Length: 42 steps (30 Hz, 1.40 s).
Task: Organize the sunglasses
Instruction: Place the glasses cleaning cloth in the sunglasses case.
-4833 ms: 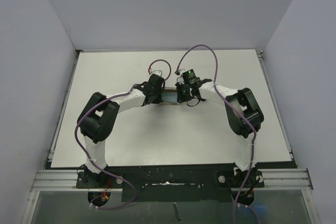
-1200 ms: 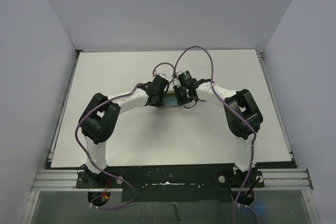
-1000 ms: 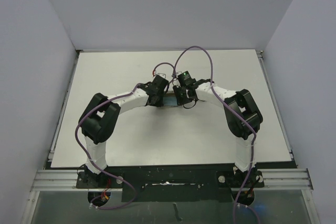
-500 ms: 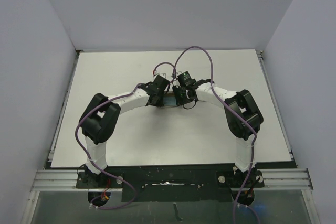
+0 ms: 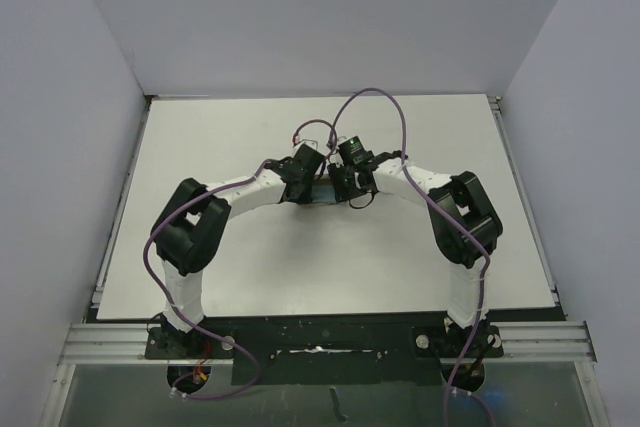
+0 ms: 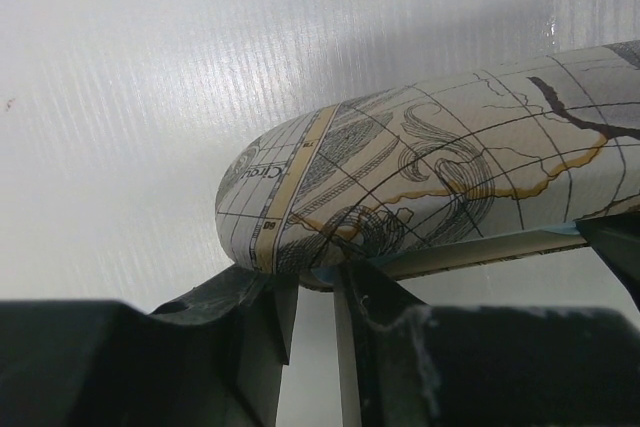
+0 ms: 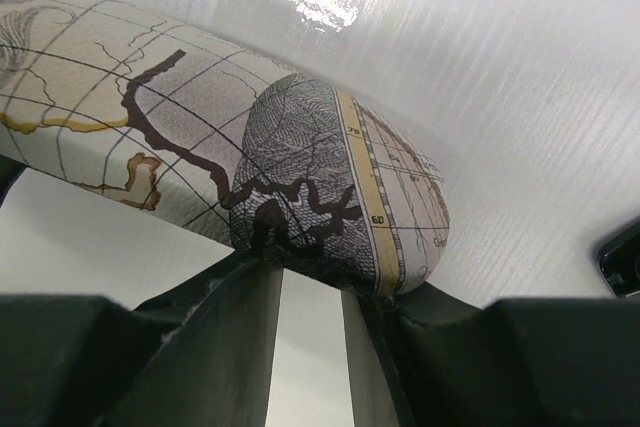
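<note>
The oblong case [image 5: 323, 190], printed like an old map, lies open on the white table [image 5: 200, 147], and only a sliver shows between my two wrists. In the left wrist view its rounded left end [image 6: 400, 177] rests against my left gripper [image 6: 315, 282]. The jaws stand almost together with nothing between them. A thin light blue edge shows at the case's seam [image 6: 322, 273]. In the right wrist view the right end [image 7: 300, 147] rests against my right gripper [image 7: 313, 277], which is partly open and empty. The sunglasses are hidden.
Purple cables [image 5: 375, 97] loop above both wrists. The table's edges run along the grey walls at left, back and right. A black object [image 7: 622, 257] shows at the right edge of the right wrist view.
Since the earliest frame both wrists have drawn closer together over the case, so less of it shows between them. In the last second they have barely moved.
</note>
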Motion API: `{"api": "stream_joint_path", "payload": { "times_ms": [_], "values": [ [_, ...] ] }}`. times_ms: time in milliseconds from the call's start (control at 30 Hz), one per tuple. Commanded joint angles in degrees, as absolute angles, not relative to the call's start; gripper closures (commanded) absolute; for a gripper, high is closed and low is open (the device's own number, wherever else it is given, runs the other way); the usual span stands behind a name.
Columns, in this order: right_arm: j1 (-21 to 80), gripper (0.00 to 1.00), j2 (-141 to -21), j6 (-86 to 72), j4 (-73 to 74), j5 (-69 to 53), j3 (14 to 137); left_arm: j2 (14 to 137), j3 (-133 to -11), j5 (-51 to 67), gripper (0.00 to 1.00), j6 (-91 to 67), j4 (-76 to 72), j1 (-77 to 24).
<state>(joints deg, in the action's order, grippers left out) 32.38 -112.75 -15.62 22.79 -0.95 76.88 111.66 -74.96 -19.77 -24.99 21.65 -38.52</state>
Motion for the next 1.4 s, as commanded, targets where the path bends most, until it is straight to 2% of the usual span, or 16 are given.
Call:
{"api": "stream_joint_path", "payload": {
  "times_ms": [0, 833, 1367],
  "values": [
    [32.26, 0.69, -109.05, -15.29, 26.46, 2.55, 75.54, 108.06, -76.88, -24.93, 0.79, -23.64, 26.17, -38.14],
    [32.61, 0.66, -107.22, -14.83, 24.43, 3.60, 76.15, 106.43, -78.38, -27.40, 0.78, -23.82, 26.62, -38.80],
    [32.49, 0.66, -107.42, -14.11, 23.41, 3.89, 74.81, 102.97, -77.95, -27.72, 0.78, -23.71, 20.89, -33.14]
  ]
}}
